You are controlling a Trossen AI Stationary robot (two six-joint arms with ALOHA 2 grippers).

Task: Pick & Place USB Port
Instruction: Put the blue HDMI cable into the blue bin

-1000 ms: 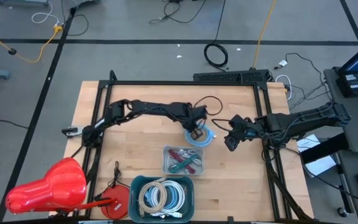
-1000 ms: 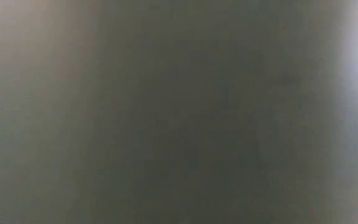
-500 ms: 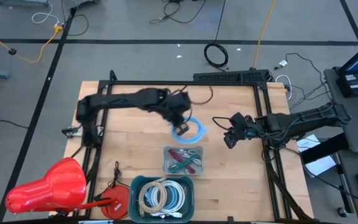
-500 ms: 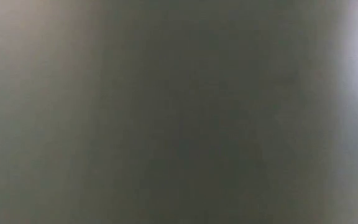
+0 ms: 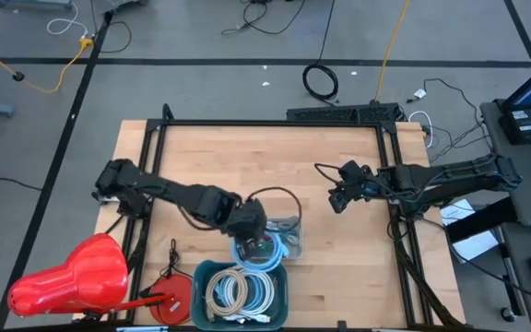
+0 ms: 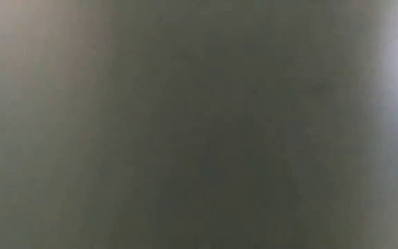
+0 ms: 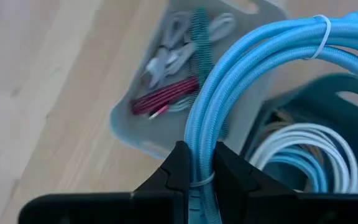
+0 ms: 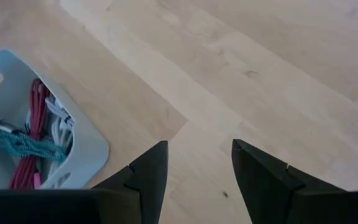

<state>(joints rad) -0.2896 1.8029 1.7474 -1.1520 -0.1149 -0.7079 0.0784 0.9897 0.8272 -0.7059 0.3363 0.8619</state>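
Left gripper (image 5: 250, 242) clamped its jaws on the blue cable (image 7: 229, 93), a coil hanging over the teal bin (image 5: 241, 293), beside the grey tray (image 5: 289, 224) | cable's loop ran outward from the jaws toward the bin | right gripper (image 5: 337, 198) waited apart over the surface (image 5: 201, 148), jaws open, empty.

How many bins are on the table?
2: a small pale bin of loose cables beside the left gripper, and a teal bin of coiled cables at the table's near edge.
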